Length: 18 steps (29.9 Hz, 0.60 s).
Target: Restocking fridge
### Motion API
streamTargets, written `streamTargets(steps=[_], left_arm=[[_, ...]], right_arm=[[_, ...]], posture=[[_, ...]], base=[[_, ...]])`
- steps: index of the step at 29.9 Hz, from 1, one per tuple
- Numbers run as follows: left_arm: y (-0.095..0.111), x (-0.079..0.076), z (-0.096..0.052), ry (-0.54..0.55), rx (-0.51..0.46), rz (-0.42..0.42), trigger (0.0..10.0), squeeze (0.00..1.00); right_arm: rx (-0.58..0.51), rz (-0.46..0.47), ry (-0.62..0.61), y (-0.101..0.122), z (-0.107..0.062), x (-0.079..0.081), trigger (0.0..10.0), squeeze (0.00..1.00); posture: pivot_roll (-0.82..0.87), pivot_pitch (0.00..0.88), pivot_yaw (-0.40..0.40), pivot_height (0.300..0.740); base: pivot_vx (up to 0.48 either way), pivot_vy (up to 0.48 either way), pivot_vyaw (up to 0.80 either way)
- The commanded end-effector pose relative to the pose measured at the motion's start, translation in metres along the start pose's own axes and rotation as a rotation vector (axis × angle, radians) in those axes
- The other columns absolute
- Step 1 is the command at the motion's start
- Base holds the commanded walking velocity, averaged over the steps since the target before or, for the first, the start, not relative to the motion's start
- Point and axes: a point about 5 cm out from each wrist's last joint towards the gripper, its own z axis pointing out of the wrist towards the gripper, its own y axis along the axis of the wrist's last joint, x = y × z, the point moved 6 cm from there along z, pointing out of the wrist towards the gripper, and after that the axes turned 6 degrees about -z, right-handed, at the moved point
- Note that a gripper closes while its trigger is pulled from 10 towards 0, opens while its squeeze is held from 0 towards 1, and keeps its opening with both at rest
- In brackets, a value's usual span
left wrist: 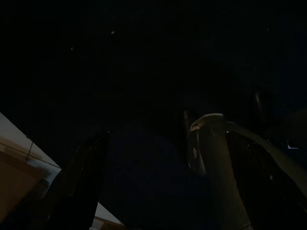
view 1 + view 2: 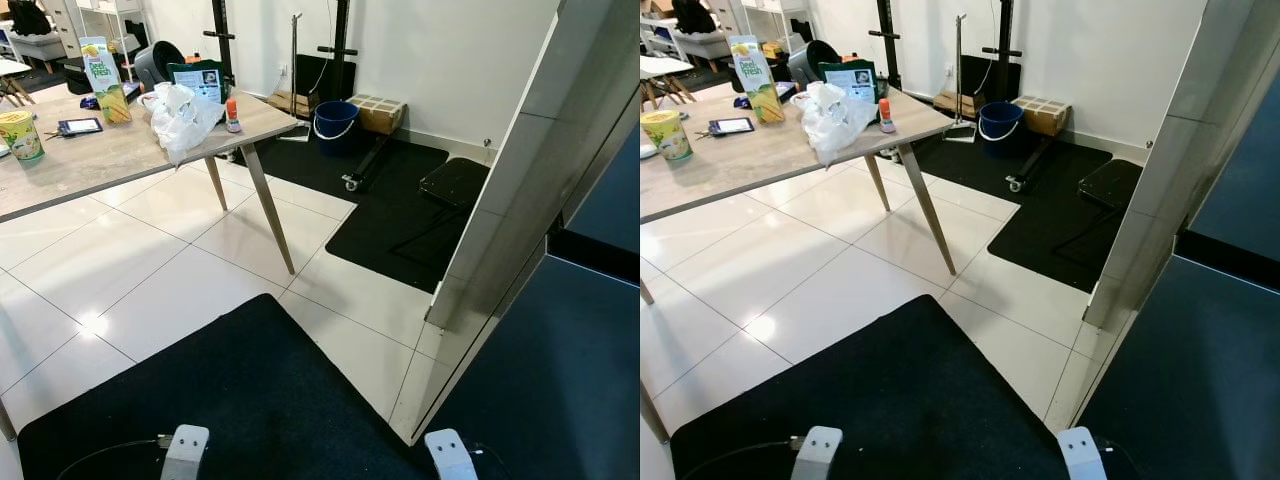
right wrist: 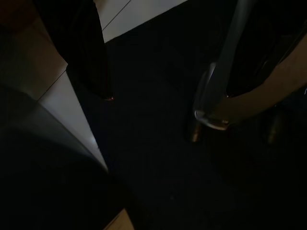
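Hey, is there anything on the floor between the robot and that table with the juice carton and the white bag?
Nothing visible blocks the way. From the black mat underfoot, bare white tiles run up to the table, where the juice carton and white bag sit. Both arms hang idle.

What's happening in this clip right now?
Nothing is being handled yet. The robot stands on a black mat beside the fridge, both arms hanging idle and holding nothing. The groceries sit on the wooden table to its left: a juice carton, a white plastic bag, a yellow-green tub and a small orange-capped bottle.
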Motion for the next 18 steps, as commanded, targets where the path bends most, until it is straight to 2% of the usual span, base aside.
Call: streamTargets(steps=[1,6,7,9,11,13,18], left_arm=[[0.003,-0.003,0.001,-0.007,0.002,0.024,10.0,0.00],[0.008,-0.004,0.002,-0.011,-0.009,0.021,10.0,0.00],[0.006,-0.005,0.002,-0.010,-0.007,0.013,10.0,0.00],[0.006,-0.006,0.002,-0.009,-0.005,0.009,10.0,0.00],[0.002,-0.006,0.002,-0.006,-0.001,-0.005,10.0,0.00],[-0.008,-0.001,0.000,0.021,0.009,-0.076,10.0,0.00],[-0.018,0.002,-0.003,0.022,0.035,-0.064,10.0,0.00]], right_arm=[[-0.005,-0.010,-0.004,0.002,0.000,-0.003,10.0,0.00],[-0.037,0.015,0.004,0.013,0.001,-0.003,10.0,0.00],[-0.049,0.004,0.035,0.015,0.001,0.003,10.0,0.00],[-0.055,-0.002,0.049,0.016,0.001,0.006,10.0,0.00],[-0.054,-0.023,0.062,0.014,0.001,0.009,10.0,0.00],[-0.029,-0.046,0.049,0.006,0.000,0.009,10.0,0.00],[-0.005,0.016,0.012,-0.003,0.000,0.003,10.0,0.00]], posture=[[0.09,0.000,-0.009,0.740],[0.09,0.000,-0.016,0.740],[0.09,0.000,-0.022,0.740],[0.09,0.000,-0.022,0.740],[0.09,0.000,-0.021,0.740],[0.09,0.000,-0.021,0.740],[0.09,0.000,-0.010,0.740]], base=[[0.000,0.000,0.00],[0.000,0.000,0.00],[0.000,0.000,0.00],[0.000,0.000,0.00],[0.000,0.000,0.00],[0.000,0.000,0.00],[0.000,0.000,0.00]])
